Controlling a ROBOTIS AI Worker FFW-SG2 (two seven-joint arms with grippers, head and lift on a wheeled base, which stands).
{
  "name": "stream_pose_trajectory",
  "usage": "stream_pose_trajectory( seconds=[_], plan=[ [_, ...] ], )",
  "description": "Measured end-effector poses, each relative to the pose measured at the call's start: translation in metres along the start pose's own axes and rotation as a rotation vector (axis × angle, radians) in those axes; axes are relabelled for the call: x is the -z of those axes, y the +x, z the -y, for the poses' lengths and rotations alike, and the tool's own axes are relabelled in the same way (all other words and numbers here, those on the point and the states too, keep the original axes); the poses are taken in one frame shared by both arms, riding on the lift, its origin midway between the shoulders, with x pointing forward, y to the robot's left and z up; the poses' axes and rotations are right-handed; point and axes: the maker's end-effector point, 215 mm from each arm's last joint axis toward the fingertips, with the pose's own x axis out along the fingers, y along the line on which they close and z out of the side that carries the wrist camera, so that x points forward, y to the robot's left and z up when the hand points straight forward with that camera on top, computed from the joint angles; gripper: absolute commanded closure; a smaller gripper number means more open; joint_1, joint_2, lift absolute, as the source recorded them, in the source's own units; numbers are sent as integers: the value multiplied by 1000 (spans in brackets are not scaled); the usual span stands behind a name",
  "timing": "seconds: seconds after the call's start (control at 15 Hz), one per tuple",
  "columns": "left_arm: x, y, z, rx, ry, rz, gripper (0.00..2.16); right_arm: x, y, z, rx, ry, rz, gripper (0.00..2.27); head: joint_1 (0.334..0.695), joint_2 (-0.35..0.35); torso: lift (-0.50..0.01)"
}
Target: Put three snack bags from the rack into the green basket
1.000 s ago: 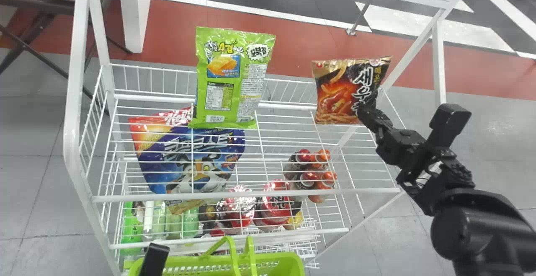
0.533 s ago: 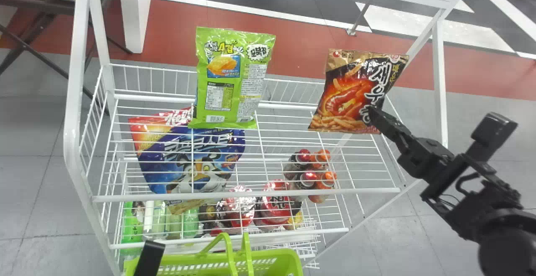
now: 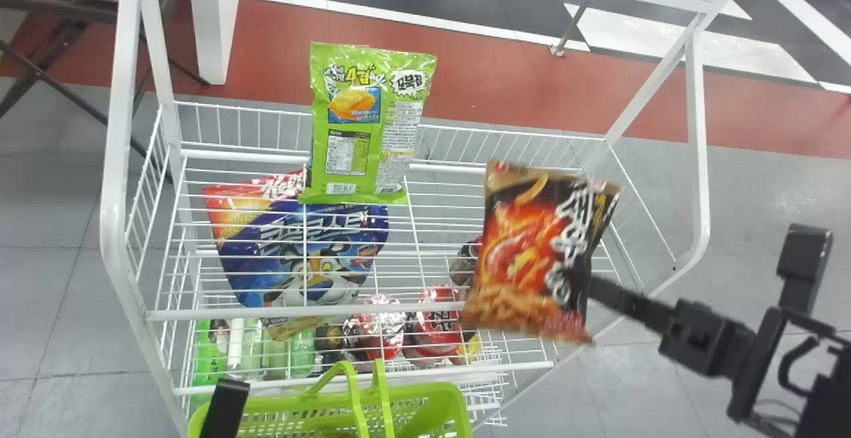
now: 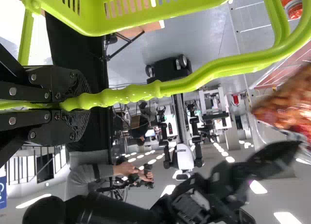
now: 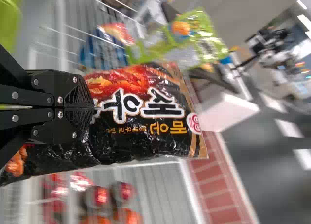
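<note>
Snack bag [image 3: 525, 252] was pinched in the right gripper [image 3: 595, 286], mostly left of its jaws, over the rack [image 3: 114, 212]. Left gripper [image 3: 226, 406] was clenched on the handle [image 4: 194, 81] of the green basket [image 3: 425, 391].

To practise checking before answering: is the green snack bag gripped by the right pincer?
No, the right pincer grips the black-and-red bag.

Bright, fairly even light filled the head view, with a pale patch of glare on the grey tiled floor [image 3: 788, 199] at the right. Right of centre, the black, red and gold foil snack bag [image 3: 525, 252] was smeared by motion. In the left wrist view, white ceiling lights [image 4: 257, 187] glared, and a black robot arm [image 4: 218, 190] blurred. Motion streaked the right wrist view's background.
</note>
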Motion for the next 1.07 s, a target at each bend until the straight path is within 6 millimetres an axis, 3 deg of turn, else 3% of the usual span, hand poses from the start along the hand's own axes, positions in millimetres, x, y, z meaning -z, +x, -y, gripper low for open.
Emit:
stream_pose_trajectory(
  seconds=[0.13,0.27,0.53,0.8,1.07],
  plan=[
    [-3,0,0,-1,9,7,1332,43,-9,-14,-34,70,-127,2236,695,-350,0],
    [-4,-1,0,-1,12,10,1332,72,-12,-24,-60,96,-197,2236,695,-350,0],
    [-4,0,0,-1,15,11,1332,133,3,-42,-110,146,-340,2240,695,-350,0],
    [-4,1,0,-3,18,7,1332,209,35,-58,-144,161,-499,2240,695,-350,0],
    [-2,3,1,-4,20,-1,1332,226,100,-48,-130,17,-421,2240,695,-350,0]
  ],
)
